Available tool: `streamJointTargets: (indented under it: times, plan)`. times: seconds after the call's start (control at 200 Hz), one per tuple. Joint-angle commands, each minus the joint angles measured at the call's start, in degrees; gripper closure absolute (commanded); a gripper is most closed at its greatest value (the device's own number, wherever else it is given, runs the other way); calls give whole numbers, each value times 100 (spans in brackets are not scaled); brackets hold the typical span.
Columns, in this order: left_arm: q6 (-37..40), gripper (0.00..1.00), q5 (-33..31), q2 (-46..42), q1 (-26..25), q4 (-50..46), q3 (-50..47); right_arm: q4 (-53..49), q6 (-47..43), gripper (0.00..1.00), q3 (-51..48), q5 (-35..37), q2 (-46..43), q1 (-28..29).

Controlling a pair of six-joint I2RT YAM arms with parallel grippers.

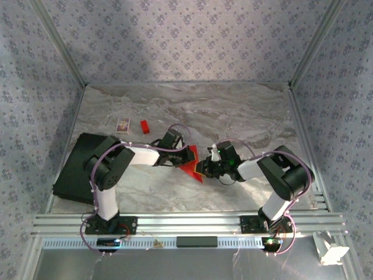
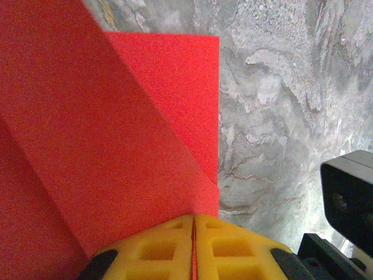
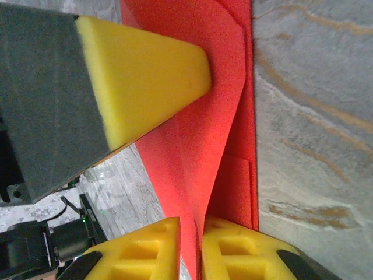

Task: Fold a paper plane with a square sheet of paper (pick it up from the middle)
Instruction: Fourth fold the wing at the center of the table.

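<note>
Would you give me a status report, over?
Left gripper shut on red paper sheet. Right gripper opening on same sheet, diagonal fold showing. Small red block and patterned card lie apart, not obstructing.

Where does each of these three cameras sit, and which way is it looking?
Top external: above and behind, looking down on the table; both arms show, left gripper and right gripper close together.
Left wrist: on the left arm, looking along its shut fingers at the red paper.
Right wrist: on the right arm, looking along its fingers around the paper.
Shared: all three see the red paper.
</note>
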Motion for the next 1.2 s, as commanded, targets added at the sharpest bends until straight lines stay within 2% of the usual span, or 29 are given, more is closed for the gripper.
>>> streamJointTargets:
  times: [0.0, 0.41, 0.59, 0.705, 0.949, 1.074, 1.194]
  plan:
    - [72, 91, -85, 207, -21, -216, -118, -903, -316, 82, -3, 58, -153, 78]
    - [54, 91, -68, 242, -15, -181, -134, -1564, -647, 81, -152, 190, -431, 44]
    - [45, 91, -68, 251, -20, -157, -139, -1635, -634, 88, -242, 252, -427, 13]
    - [45, 91, -73, 251, -6, -159, -148, -1611, -606, 88, -311, 252, -495, -6]
    - [37, 91, -74, 260, -9, -141, -166, -1801, -632, 81, -427, 293, -756, -5]
    - [34, 91, -69, 269, -7, -122, -174, -1971, -746, 81, -424, 331, -775, 7]
    - [28, 91, -68, 274, -9, -109, -174, -2055, -802, 87, -433, 357, -731, -9]
